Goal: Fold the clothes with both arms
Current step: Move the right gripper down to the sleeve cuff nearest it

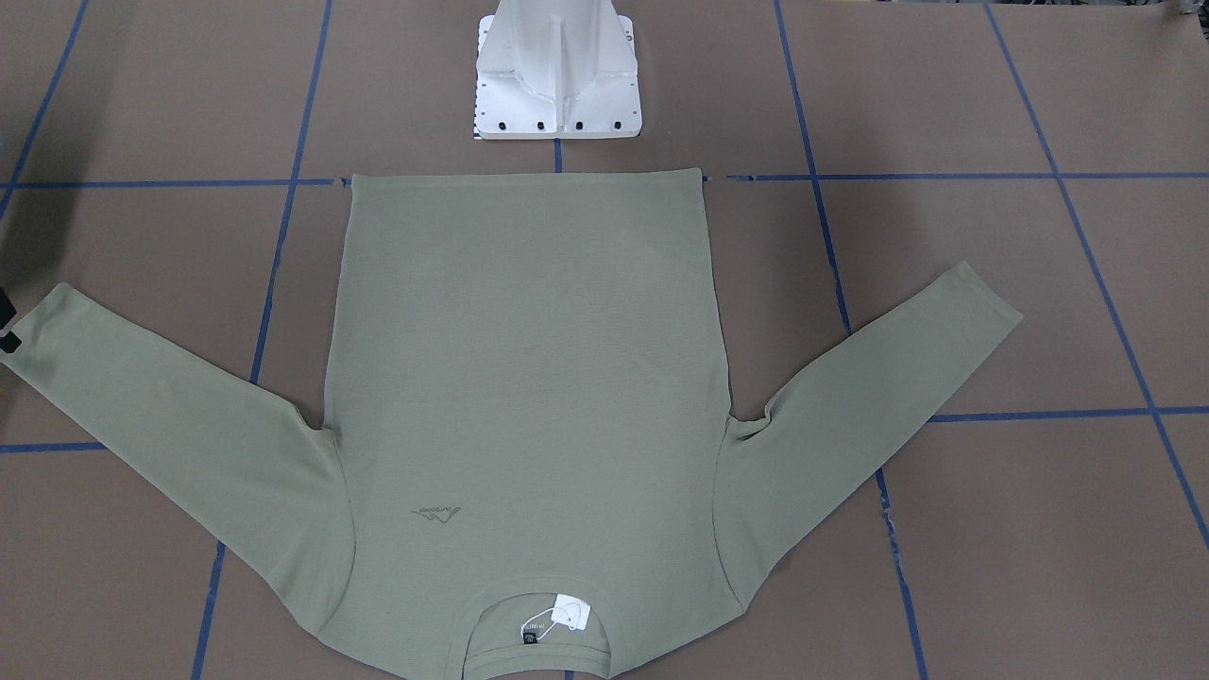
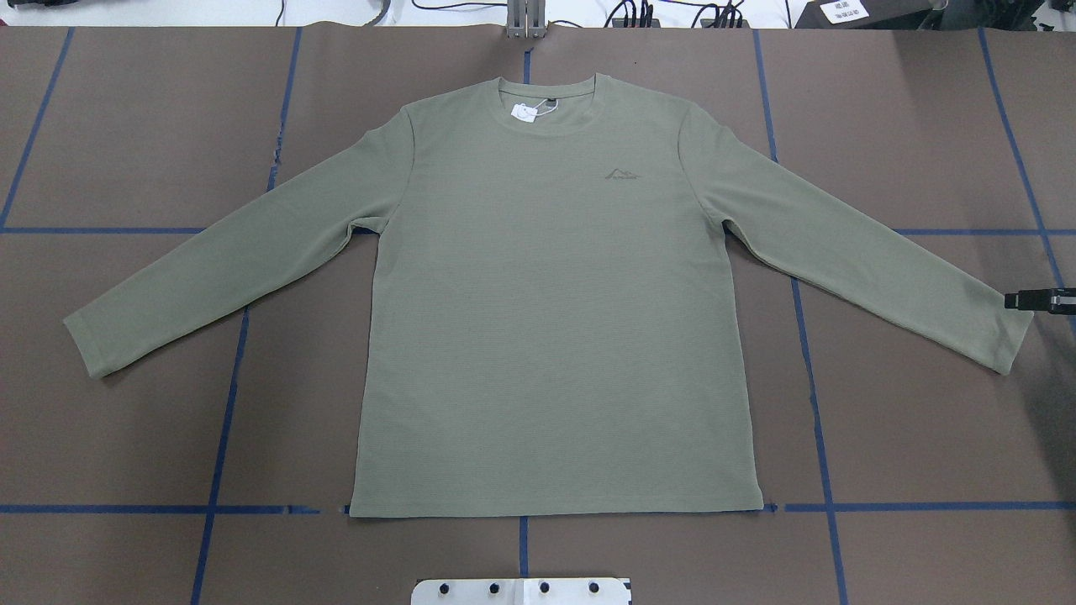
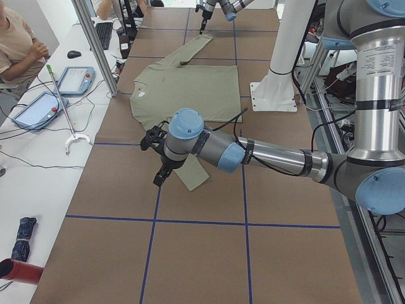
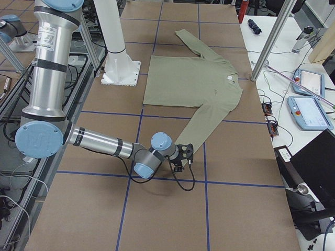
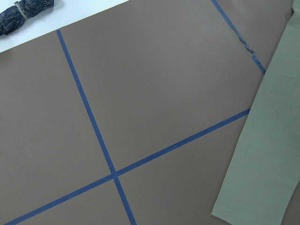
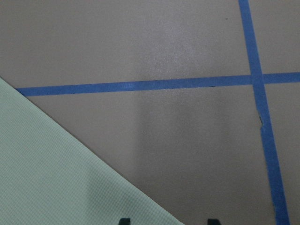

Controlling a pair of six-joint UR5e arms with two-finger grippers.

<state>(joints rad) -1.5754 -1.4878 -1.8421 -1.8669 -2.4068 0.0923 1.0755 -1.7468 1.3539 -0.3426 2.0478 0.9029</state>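
Green long-sleeved shirt (image 2: pixel 555 319) lies flat and face up on the brown table (image 2: pixel 126 420), both sleeves spread out and angled toward the hem side. Right pincer (image 2: pixel 1027 298) sits low at the end of the right cuff (image 2: pixel 1013 336), tips touching or just above its edge (cannot tell which). The whole shirt stretches away from it toward the robot's left. Its wrist view shows the 2 fingertips (image 6: pixel 124 220) spread apart, nothing pinched. The sleeve edge runs between them, with cloth under 1 and bare table under the other.

Left pincer (image 3: pixel 158 174) hangs above the table near the left cuff (image 2: pixel 84 344), clear of the cloth. The cuff lies off to 1 side of it, with the body of the shirt beyond that. Spread or pressed together: cannot tell, only the side camera catches it.

Well apart from both pincers, at the collar, are a white tag (image 2: pixel 525 110) and a black neck label (image 2: pixel 548 102). A dark logo (image 2: pixel 624 175) sits on the chest, on the right pincer's side of centre. The hem lies along a blue tape line (image 2: pixel 126 509), with the white pedestal (image 1: pixel 557 76) just behind it, between the 2 pincers.
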